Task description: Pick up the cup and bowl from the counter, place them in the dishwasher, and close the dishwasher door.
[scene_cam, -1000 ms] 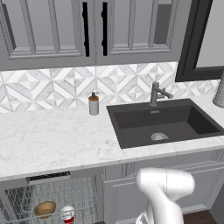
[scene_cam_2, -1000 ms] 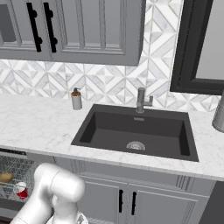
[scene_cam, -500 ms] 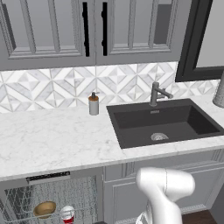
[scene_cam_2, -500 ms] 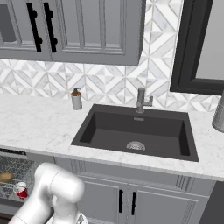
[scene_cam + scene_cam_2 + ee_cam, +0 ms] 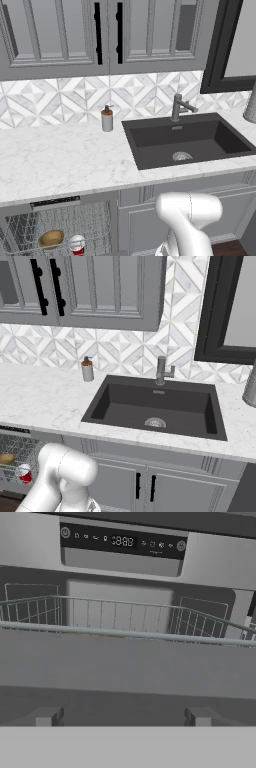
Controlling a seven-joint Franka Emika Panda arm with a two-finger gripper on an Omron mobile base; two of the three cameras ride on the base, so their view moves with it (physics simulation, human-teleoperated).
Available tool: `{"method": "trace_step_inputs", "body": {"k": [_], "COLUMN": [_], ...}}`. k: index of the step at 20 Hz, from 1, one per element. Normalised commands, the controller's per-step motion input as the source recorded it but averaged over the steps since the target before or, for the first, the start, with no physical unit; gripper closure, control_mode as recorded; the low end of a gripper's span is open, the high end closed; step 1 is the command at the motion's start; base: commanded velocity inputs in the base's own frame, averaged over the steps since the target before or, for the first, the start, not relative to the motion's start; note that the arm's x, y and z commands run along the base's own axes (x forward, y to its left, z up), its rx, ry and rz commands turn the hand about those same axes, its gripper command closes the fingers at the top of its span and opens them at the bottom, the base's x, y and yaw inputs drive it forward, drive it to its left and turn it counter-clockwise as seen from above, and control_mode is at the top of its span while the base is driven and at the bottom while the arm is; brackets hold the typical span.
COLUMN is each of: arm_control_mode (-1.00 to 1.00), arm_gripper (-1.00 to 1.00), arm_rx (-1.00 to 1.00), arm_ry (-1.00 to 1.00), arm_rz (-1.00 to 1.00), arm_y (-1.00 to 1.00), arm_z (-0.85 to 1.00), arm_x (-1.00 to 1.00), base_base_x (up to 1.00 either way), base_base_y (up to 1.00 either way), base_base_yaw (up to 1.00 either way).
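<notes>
The red cup (image 5: 76,245) stands upright in the wire rack (image 5: 60,225) of the open dishwasher, below the white marble counter (image 5: 60,160). The tan bowl (image 5: 51,238) lies just left of it in the same rack. From the right base view, the cup (image 5: 23,474) and bowl (image 5: 6,458) sit at the lower left edge. In the hand view my gripper (image 5: 122,717) is open with nothing between its fingertips (image 5: 47,716). It faces the dishwasher's dark control strip (image 5: 122,542) and rack (image 5: 125,619). The flat grey dishwasher door (image 5: 125,662) crosses in front of the rack.
A dark sink (image 5: 185,142) with a metal faucet (image 5: 177,107) is set into the counter on the right. A soap dispenser (image 5: 107,119) stands by the tiled wall. Grey cabinet doors (image 5: 140,486) sit under the sink, beside my arm.
</notes>
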Motion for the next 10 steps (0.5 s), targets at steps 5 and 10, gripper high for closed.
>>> {"method": "trace_step_inputs", "body": {"k": [5,10], "arm_control_mode": [-1.00,-1.00], "arm_gripper": [-1.00,-1.00], "arm_rx": [0.03,0.03], "arm_ry": [0.00,0.00], "arm_rz": [0.01,0.01], "arm_y": [-0.63,-0.60], "arm_z": [0.00,0.00], "arm_x": [1.00,1.00], "base_base_x": [0.00,0.00], "base_base_y": [0.00,0.00], "base_base_yaw": [0.00,0.00]}}
